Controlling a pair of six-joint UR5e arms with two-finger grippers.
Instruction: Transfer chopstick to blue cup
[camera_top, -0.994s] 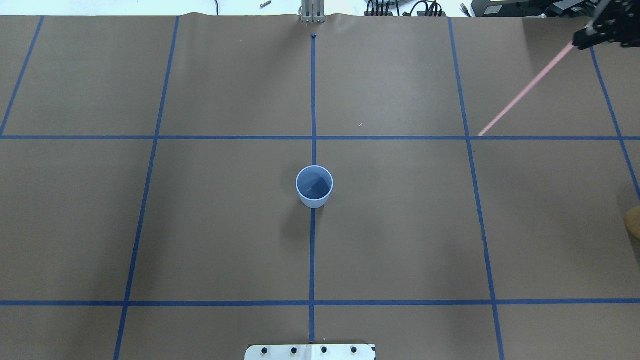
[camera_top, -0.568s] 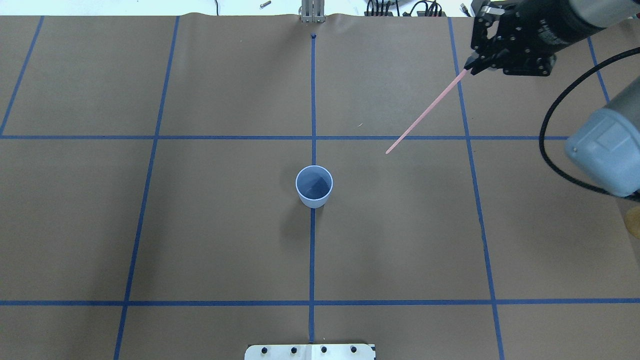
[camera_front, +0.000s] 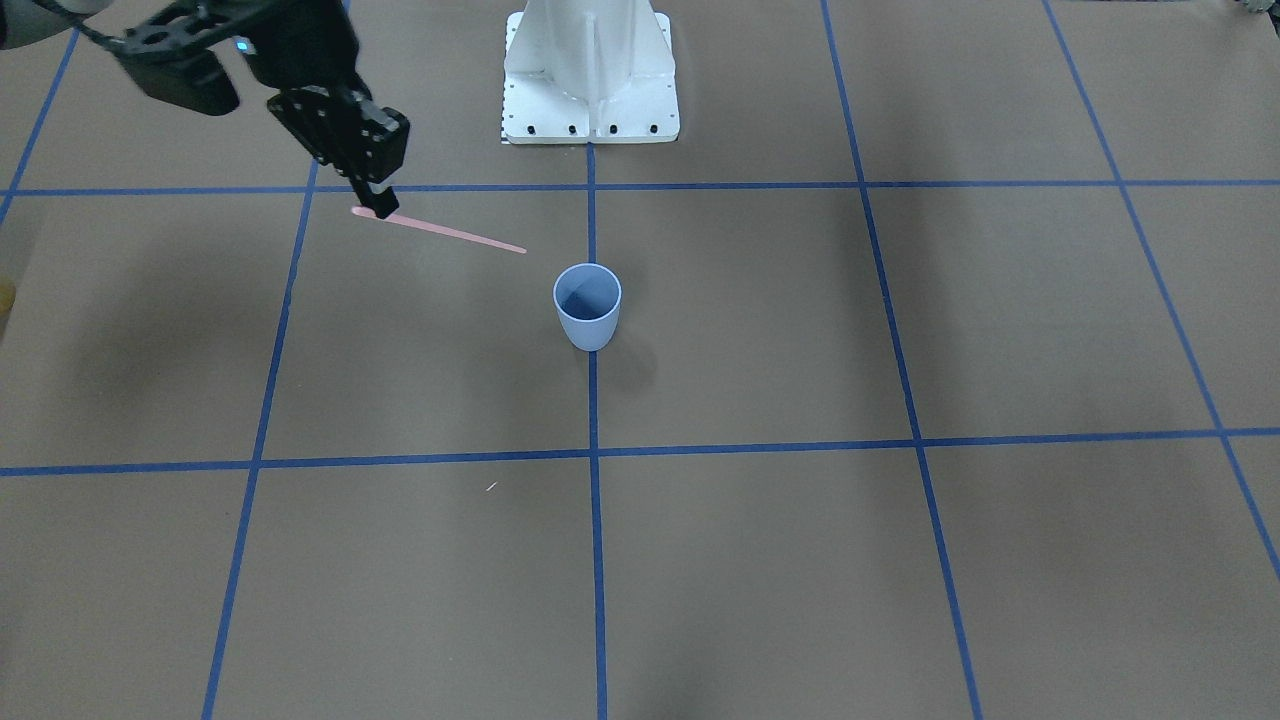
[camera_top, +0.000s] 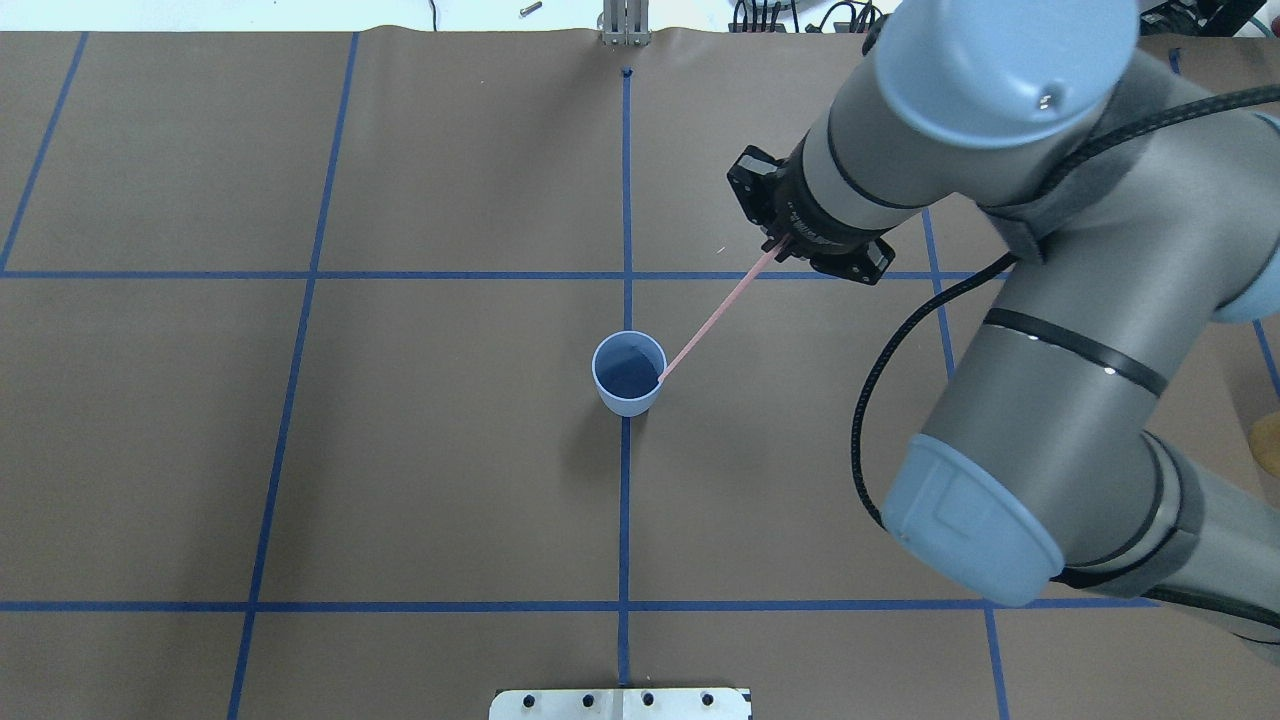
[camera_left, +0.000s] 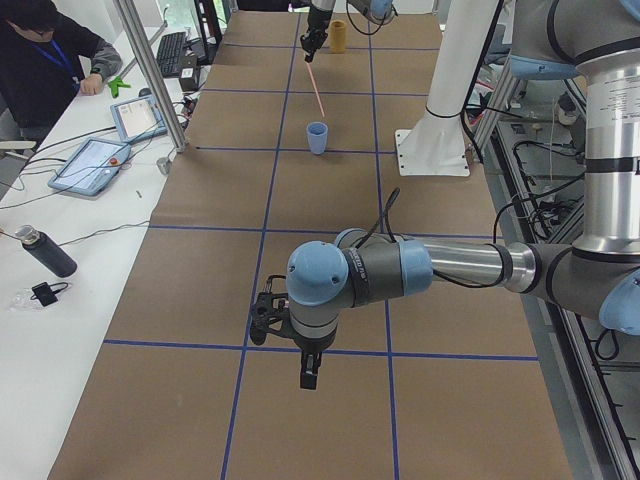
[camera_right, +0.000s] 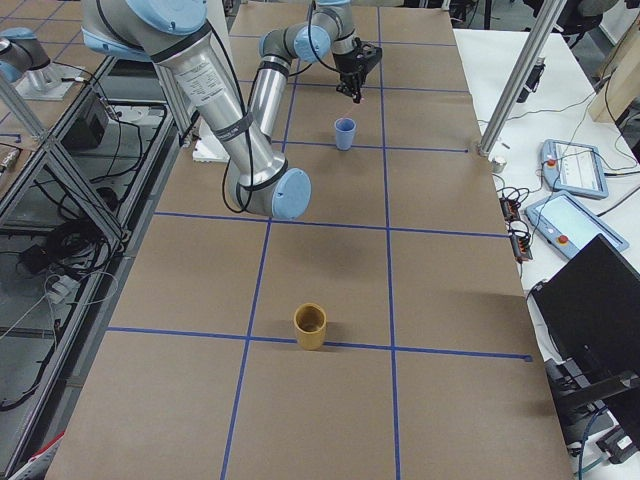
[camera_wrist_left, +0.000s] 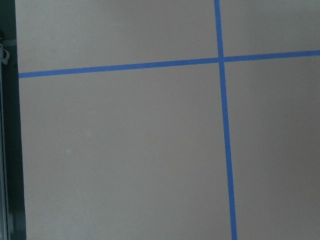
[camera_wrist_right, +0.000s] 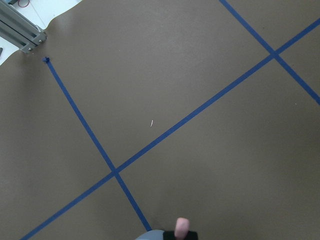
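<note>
The blue cup (camera_top: 629, 373) stands upright and empty at the middle of the table, on the centre tape line. My right gripper (camera_top: 778, 250) is shut on one end of the pale pink chopstick (camera_top: 715, 318), which slants down toward the cup. In the front-facing view the right gripper (camera_front: 378, 208) holds the chopstick (camera_front: 440, 232) with its free tip in the air, short of the cup (camera_front: 587, 305) and above its rim. The right wrist view shows only the chopstick's held end (camera_wrist_right: 181, 227). My left gripper (camera_left: 308, 375) hangs over bare table far from the cup; whether it is open or shut I cannot tell.
A yellow-brown cup (camera_right: 310, 326) stands toward the table's right end. The robot's white base (camera_front: 590, 80) sits behind the blue cup. Blue tape lines grid the brown table cover. A person (camera_left: 40, 55) sits at a side table with tablets.
My right arm has swept in from the far right toward the centre with the chopstick. The chopstick's free tip has moved from the right tape line to beside the cup's rim.
</note>
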